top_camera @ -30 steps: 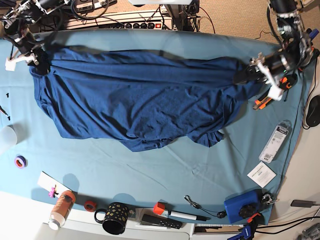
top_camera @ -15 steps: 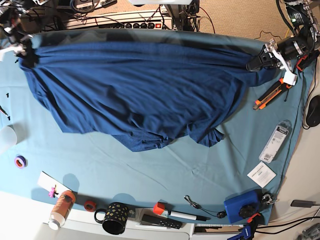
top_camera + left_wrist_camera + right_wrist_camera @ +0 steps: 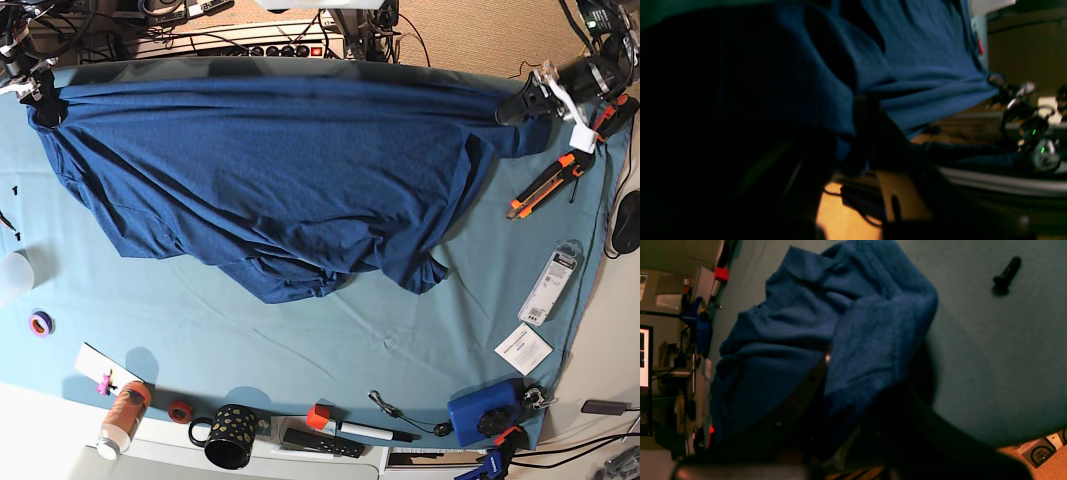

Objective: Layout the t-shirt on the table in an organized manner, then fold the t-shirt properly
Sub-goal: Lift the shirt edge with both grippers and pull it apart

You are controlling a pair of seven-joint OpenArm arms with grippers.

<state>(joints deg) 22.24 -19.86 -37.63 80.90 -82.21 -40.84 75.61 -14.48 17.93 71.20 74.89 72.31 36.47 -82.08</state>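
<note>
T-shirt [image 3: 270, 170] — taut between both tools

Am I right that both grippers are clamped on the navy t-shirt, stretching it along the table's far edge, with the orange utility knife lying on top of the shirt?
Not quite. In the base view the orange utility knife lies on the bare table cover beside the t-shirt, not on it. The left gripper and right gripper do hold it stretched.

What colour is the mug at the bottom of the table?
The mug is black with little gold-coloured dots, best seen in the base view.
</note>
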